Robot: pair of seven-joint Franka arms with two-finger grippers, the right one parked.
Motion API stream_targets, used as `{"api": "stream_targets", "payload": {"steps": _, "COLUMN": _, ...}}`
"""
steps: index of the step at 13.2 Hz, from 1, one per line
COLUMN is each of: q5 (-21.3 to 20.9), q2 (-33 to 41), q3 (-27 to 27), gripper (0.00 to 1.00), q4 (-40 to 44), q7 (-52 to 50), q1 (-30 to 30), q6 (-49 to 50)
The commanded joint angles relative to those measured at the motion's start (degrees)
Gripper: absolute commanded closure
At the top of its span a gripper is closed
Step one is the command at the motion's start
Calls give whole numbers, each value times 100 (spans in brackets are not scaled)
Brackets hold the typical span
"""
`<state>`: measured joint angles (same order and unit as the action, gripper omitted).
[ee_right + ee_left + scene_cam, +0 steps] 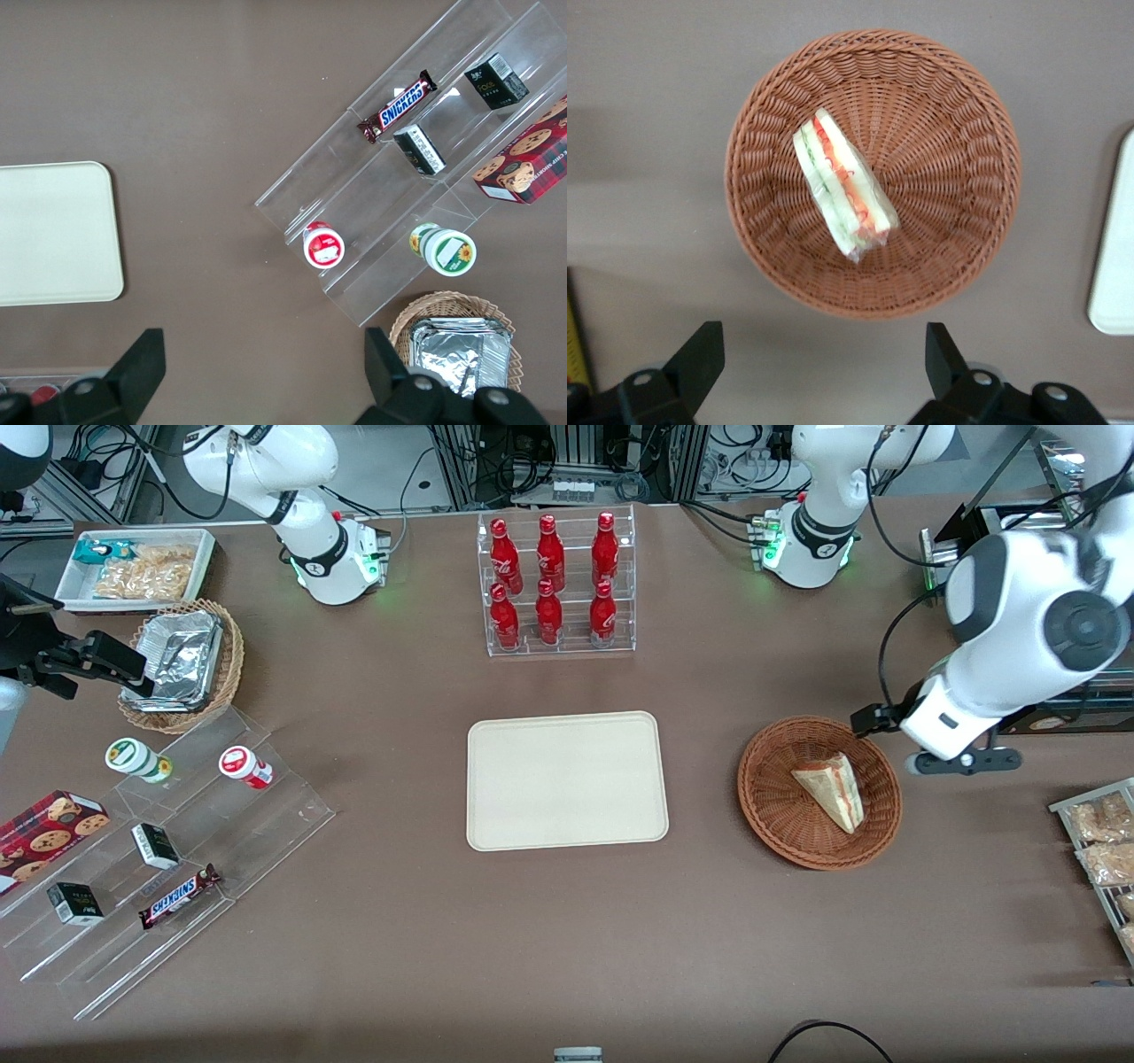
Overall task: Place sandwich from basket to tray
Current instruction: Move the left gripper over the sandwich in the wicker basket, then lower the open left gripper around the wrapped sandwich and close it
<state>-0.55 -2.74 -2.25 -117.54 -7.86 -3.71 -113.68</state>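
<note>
Front view shows jaws [824,359], spread above sandwich [842,184], basket [957,106].

Wrist cam: gripper [824,359] hovers off the basket's rim, fingers [700,359] spread wide, nothing between them. Wrapped sandwich [842,186] lies in the basket [957,159], red and green filling edge up. Tray [1116,257] corner visible, apart from basket.

Your front view looks down over the whole tabletop [425,691], while your left wrist view looks straight down, sharing the basket [957,115] and tray [1114,266].
</note>
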Motion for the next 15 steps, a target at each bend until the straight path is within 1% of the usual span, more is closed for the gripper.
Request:
{"api": "stream_targets", "payload": {"steps": 1, "q5": 20, "q2": 160, "q3": -3, "gripper": 0, "q4": -856, "q7": 57, "q1": -16, "q6": -1047}}
{"api": "stream_targets", "payload": {"steps": 2, "q5": 20, "q2": 142, "q3": -3, "gripper": 0, "q4": -1024, "q7": 57, "q1": -16, "q6": -1355}}
{"api": "stream_targets", "payload": {"steps": 5, "q5": 29, "q2": 46, "q3": -3, "gripper": 0, "q4": -1069, "q7": -249, "q1": -7, "q6": -1437}}
{"api": "stream_targets", "payload": {"steps": 8, "q5": 29, "q2": -104, "q3": -3, "gripper": 0, "q4": -1069, "q7": -1451, "q1": -16, "q6": -1638}}
{"api": "stream_targets", "payload": {"steps": 11, "q5": 29, "q2": -393, "q3": -29, "gripper": 0, "q4": -1061, "q7": -2918, "q1": -16, "q6": -1964}}
{"api": "stream_targets", "payload": {"steps": 15, "q5": 177, "q2": -578, "q3": -30, "gripper": 0, "q4": -1034, "q7": -3852, "q1": -16, "q6": -2193}}
